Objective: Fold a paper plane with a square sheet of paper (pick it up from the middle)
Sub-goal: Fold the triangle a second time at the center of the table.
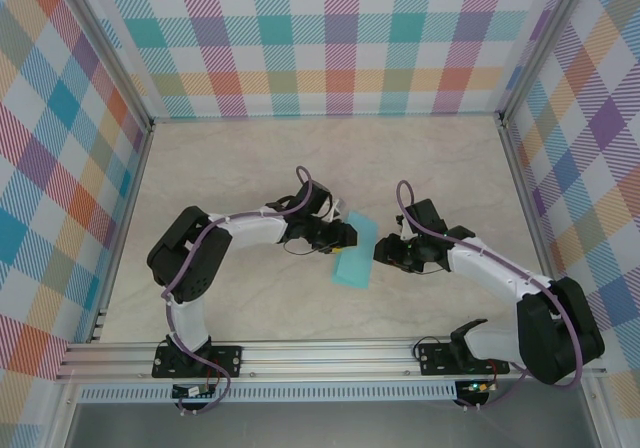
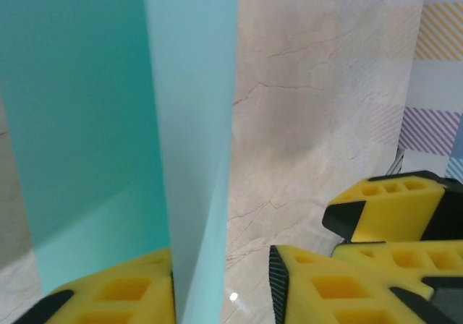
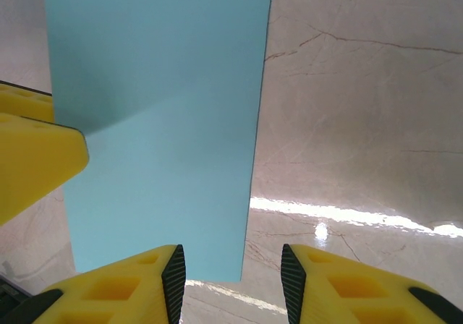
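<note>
The square sheet of paper [image 1: 353, 258], turquoise and folded into a narrow rectangle, lies mid-table between both arms. My left gripper [image 1: 345, 238] is at its left edge. In the left wrist view a raised fold of the paper [image 2: 195, 121] stands between the jaws of the left gripper [image 2: 223, 280], against the left finger [image 2: 116, 295], with a gap to the right finger. My right gripper [image 1: 383, 252] is at the paper's right edge. In the right wrist view the right gripper [image 3: 231, 273] is open, with the paper [image 3: 166, 121] ending just ahead of its left finger.
The pale marble tabletop [image 1: 250, 168] is walled on three sides by checked panels [image 1: 340, 38]. An aluminium rail [image 1: 320, 353] runs along the near edge. The two grippers are close together, and the right gripper's fingers [image 2: 391, 208] are in the left wrist view.
</note>
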